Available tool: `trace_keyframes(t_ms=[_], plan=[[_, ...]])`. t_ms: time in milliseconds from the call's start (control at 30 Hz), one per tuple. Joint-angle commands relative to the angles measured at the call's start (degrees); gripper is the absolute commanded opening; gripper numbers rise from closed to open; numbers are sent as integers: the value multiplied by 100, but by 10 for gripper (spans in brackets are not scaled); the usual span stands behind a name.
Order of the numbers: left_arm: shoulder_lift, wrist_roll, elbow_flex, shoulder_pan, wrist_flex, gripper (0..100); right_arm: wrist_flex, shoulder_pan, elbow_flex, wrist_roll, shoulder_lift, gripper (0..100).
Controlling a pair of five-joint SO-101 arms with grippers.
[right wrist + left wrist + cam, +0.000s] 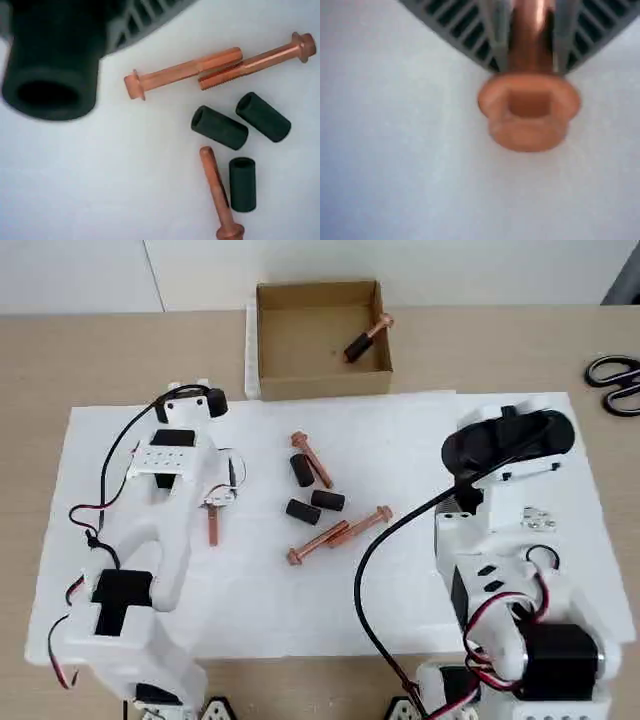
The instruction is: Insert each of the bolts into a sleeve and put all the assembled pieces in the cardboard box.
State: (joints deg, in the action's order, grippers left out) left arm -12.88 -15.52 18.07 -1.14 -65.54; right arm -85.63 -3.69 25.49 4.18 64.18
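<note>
the held bolt (529, 117) is pinched in the left gripper (214, 502), low over the white sheet (250, 620) on the left side; its shaft runs up between the closed fingers (492, 30) and the flanged head sticks out past their tips; from the high view its long axis points roughly toward the front edge of the table (60, 350); the held sleeve (50, 75) sits tight against the ribbed finger of the right gripper (462, 498), apparently clamped there, with its open bore facing the wrist camera; the two lie well apart, on opposite sides of the sheet, so the join seems to turn on bringing shaft and bore onto one line somewhere in the middle; since the shaft also sticks out free on the side away from the head, the threaded end looks possible to offer without a change of grip.

between the arms lie the loose bolts (318, 542), three in all, two of them side by side, mixed with three loose sleeves (327, 500); this heap sits right under any meeting point and could be knocked; the cardboard box (270, 340) stands at the back with one finished piece (365, 337) inside, about as near one arm as the other; scissors (615, 380) lie far off to the right.
</note>
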Motion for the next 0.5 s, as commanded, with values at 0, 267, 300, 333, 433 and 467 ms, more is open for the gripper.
trace_keyframes(t_ms=[0, 267, 300, 333, 433, 467], plan=[[-18, 35, -163, -9, 158, 77, 119, -13, -18, 53, 40, 4], [-26, 44, -163, -9, 255, 77, 119, -13, -18, 53, 31, 4], [-26, 44, -163, 0, 273, 76, 119, -13, -18, 53, 31, 4], [-26, 44, -163, 9, 299, 76, 110, -13, -18, 53, 31, 4], [-26, 35, -163, 18, 325, 41, 110, -13, -18, 53, 31, 4], [-26, 35, -163, 18, 325, 24, 110, -13, -18, 53, 31, 4]])
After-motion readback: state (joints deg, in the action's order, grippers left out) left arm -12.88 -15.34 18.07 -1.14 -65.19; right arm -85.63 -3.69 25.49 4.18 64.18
